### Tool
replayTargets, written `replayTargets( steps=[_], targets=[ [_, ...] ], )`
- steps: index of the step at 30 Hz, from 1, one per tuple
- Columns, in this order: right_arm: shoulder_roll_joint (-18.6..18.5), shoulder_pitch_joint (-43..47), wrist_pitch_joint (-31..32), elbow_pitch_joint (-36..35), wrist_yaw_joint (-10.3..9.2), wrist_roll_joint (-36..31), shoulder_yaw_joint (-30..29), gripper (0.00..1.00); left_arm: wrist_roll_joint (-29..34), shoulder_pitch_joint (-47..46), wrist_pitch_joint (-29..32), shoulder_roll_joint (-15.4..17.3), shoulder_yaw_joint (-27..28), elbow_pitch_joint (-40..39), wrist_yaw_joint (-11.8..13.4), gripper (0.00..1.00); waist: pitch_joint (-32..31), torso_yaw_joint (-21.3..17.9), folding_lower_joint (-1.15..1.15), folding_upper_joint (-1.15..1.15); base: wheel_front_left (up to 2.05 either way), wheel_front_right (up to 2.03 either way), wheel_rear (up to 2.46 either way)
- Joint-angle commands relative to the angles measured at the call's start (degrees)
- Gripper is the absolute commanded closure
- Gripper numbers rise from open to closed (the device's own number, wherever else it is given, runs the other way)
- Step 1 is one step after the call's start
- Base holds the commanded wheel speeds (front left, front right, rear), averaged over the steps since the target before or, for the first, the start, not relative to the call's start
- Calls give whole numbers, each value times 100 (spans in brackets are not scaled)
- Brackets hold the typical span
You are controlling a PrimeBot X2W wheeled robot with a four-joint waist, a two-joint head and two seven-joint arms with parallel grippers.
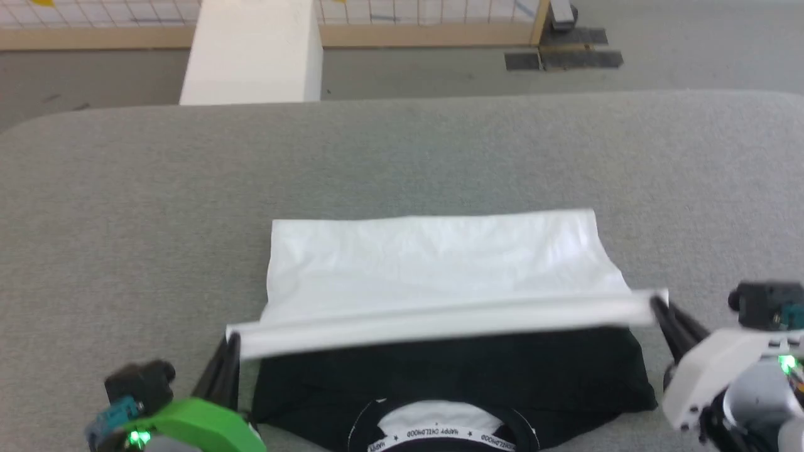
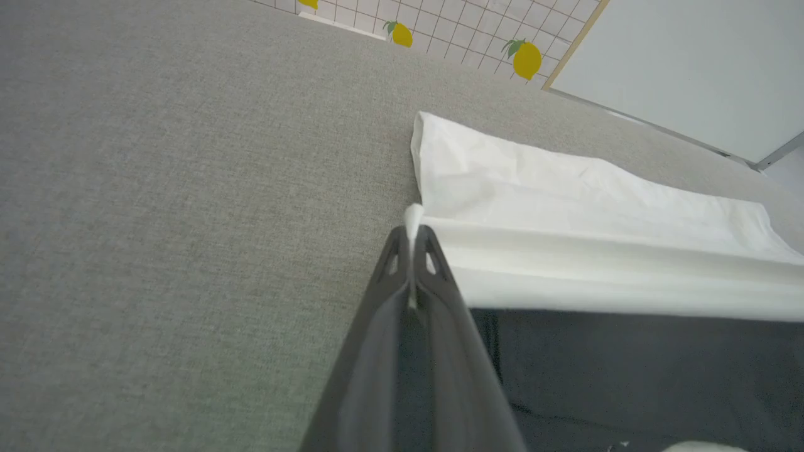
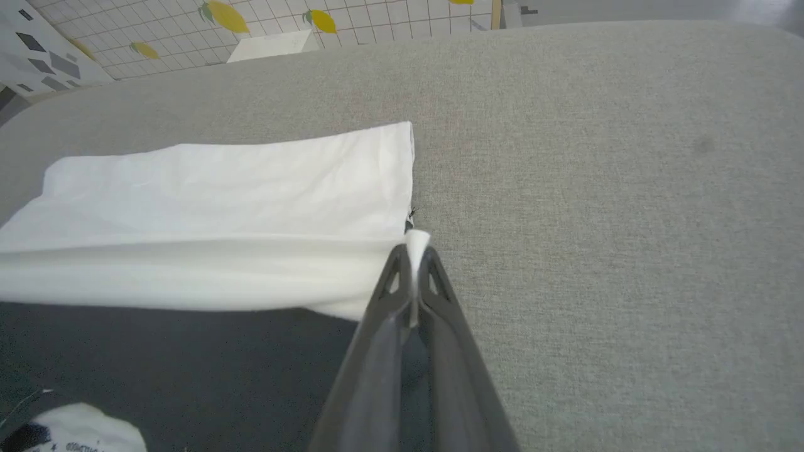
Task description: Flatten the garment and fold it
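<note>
Nearest, lying on the grey table (image 1: 402, 163): the garment (image 1: 440, 270), soft, light and floppy; pinched at both white hem corners by left gripper (image 1: 232, 342) and right gripper (image 1: 658, 304), both clenched; best held right there.

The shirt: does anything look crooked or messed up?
Nothing torn or spilled. The garment's lifted white edge runs a little slanted in the head view: the right gripper's corner shows higher up than the left gripper's. Some soft wrinkles too.
</note>
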Motion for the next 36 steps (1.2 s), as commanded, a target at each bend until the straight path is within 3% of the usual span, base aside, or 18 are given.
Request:
replayTargets(
  steps=[1, 15, 16, 17, 18, 28, 36],
  targets=[
    [66, 248, 125, -31, -11, -131, -146, 100, -34, 174, -71, -1, 20, 161, -12, 100, -163, 150, 1, 0, 0, 0, 0],
    [339, 847, 343, 1002, -11, -447, -461, 100, -36, 232, -53, -156, -506, 1197, -295, 100, -185, 190, 1, 0, 0, 0, 0],
    [341, 854, 326, 1061, -11, -439, -429, 65, -57, 241, -32, -169, -516, 1269, -295, 73, -205, 187, 1, 0, 0, 0, 0],
    [342, 866, 312, 1121, -11, -382, -382, 5, -54, 249, -11, -167, -527, 1338, -282, 34, -227, 185, 1, 0, 0, 0, 0],
    [342, 873, 294, 1156, -11, -321, -358, 0, -56, 257, -6, -168, -526, 1379, -266, 0, -248, 183, 1, 0, 0, 0, 0],
    [345, 1225, 6, 884, -11, -354, -708, 0, 67, 496, -273, 90, -284, 1250, -51, 0, -695, 274, 1, 0, 0, 0, 0],
    [345, 1042, -908, 681, -11, -109, -821, 0, 521, 267, -1199, 142, -208, 1058, 160, 0, -820, 293, 1, 0, 0, 0, 0]
  ],
)
